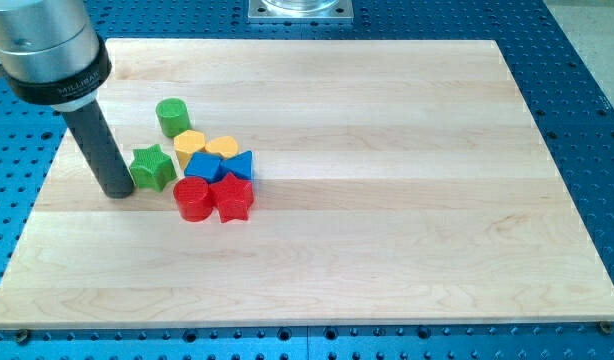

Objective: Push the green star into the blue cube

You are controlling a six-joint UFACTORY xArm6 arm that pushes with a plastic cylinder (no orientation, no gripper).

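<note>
Bright, even overhead light, sharp focus throughout, soft short shadows under the small coloured plastic blocks (207, 170), faint sheen on the pale wooden board (407, 200), no blur.

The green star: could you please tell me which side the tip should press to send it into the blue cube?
Press the green star on its left face, where my tip already sits. The blue cube lies directly to the view's right, so a straight rightward push should likely work.

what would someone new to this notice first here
A tight cluster of coloured blocks on the wooden board's left: the blue cube among yellow and red pieces, a green cylinder just above. My tip stands right against the green star's left side, star between it and the cube.
</note>
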